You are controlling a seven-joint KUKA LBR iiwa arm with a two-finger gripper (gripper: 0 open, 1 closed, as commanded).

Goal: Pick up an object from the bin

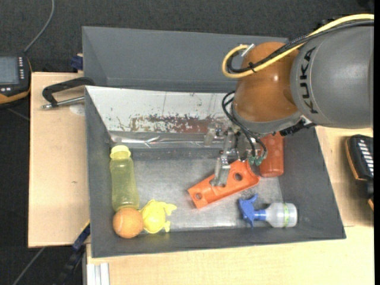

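My gripper [222, 174] hangs under the arm's orange cover in the middle of the bin. Its tip reaches down onto the upper left part of an orange flat plastic piece with round holes [228, 190], which lies slanted on the bin floor. Whether that piece is gripped I cannot tell. A red-orange cylinder [272, 158] lies just to the right, partly hidden by the wrist. In front of the orange piece lies a small clear spray bottle with a blue nozzle [269, 214].
Along the left wall lies a yellow-green bottle with a yellow cap [123, 181]. An orange ball [127, 222] and a yellow toy [156, 217] sit at the front left corner. The arm covers the bin's back right.
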